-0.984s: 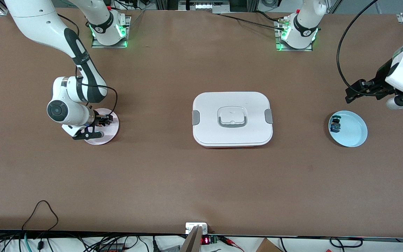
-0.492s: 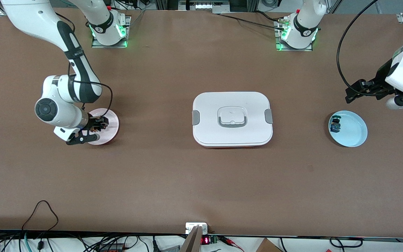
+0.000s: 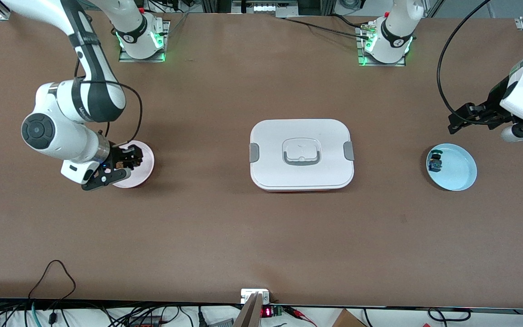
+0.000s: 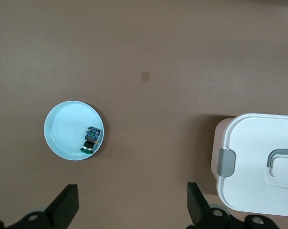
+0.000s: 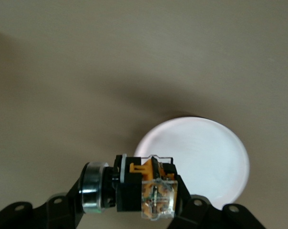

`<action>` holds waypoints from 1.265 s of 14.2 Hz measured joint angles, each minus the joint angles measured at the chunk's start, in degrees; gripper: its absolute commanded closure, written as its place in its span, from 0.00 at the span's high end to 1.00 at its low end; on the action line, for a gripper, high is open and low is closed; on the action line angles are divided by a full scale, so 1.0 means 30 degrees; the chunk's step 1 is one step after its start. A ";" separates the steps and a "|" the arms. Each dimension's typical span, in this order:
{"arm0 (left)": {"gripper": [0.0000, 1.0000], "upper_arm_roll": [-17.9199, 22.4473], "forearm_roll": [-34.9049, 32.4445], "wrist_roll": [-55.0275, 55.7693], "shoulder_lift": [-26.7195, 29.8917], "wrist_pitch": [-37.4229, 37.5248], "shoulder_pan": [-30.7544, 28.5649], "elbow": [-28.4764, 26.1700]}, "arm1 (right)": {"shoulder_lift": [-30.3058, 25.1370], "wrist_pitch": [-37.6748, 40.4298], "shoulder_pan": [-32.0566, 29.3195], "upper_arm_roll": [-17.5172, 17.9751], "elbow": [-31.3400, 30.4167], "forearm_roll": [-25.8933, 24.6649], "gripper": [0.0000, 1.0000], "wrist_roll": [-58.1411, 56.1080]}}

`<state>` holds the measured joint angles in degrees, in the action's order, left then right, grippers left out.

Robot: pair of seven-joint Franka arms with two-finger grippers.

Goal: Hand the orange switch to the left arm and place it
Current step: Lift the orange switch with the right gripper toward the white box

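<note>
At the right arm's end of the table, the right gripper (image 3: 127, 162) hung over the pink plate (image 3: 145, 170), clenched on the orange switch (image 3: 121, 160). The right wrist view showed the switch (image 5: 146, 188) crosswise between the black fingers (image 5: 191, 210), lifted clear of the plate (image 5: 206, 157): a silver ring at one end, a black middle with an orange part, and a clear tan block at the other. The plate itself lay bare on the brown table (image 3: 198, 218).

In the middle of the table sat the box (image 3: 302, 154), a white rounded container with its lid on, grey clips on its two short sides and a grey-rimmed handle in the centre of the lid. Nothing touched it. In the left wrist view one end of the box (image 4: 258, 167) showed, with one grey clip.

Toward the left arm's end lay the light blue plate (image 3: 459, 175), and in it, close to the rim on the box's side, a small blue-and-black component (image 3: 435, 162). The left wrist view showed the same plate (image 4: 63, 136) and component (image 4: 90, 139).

The left gripper (image 3: 459, 119) waited in the air over bare table just beside the blue plate, toward the arms' bases. Its jaws stood spread wide and held nothing; both fingertips (image 4: 67, 207) framed the wrist view's edge.
</note>
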<state>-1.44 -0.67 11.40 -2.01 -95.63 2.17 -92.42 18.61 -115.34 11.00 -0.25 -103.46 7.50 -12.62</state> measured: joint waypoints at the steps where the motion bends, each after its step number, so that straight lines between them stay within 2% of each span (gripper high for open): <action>1: 1.00 0.0000 0.0000 0.0000 0.0000 0.0000 0.0000 0.0000 | -0.0084 0.0430 0.0039 0.0343 0.0550 0.0444 0.00 -0.0053; 4: 1.00 0.0000 0.0000 0.0000 0.0000 0.0000 0.0001 0.0000 | -0.0232 0.0762 0.0123 0.1511 0.2014 0.1378 0.00 -0.0252; 7: 1.00 0.0000 0.0000 0.0000 0.0000 0.0000 0.0000 0.0000 | -0.0498 0.0996 0.0157 0.2197 0.2919 0.3265 0.00 -0.0373; 10: 1.00 -0.0019 0.0001 0.0000 0.0000 0.0001 0.0011 0.0000 | -0.0667 0.2315 0.0158 0.2821 0.3731 0.4673 0.00 -0.1037; 13: 1.00 -0.0035 0.0877 0.0009 0.0000 0.0354 0.0024 0.0002 | -0.0656 0.2476 0.0191 0.3398 0.3891 0.6447 0.00 -0.5140; 18: 1.00 0.0023 0.3822 0.0026 0.0001 0.1628 -0.0005 0.0160 | -0.0524 0.2560 0.0492 0.3546 0.3863 1.0374 0.00 -1.3805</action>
<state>-1.37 10.80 11.48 -2.01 -90.75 2.15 -91.94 17.04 -107.66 12.47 10.39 -91.87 38.62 -54.04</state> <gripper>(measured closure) 0.000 0.278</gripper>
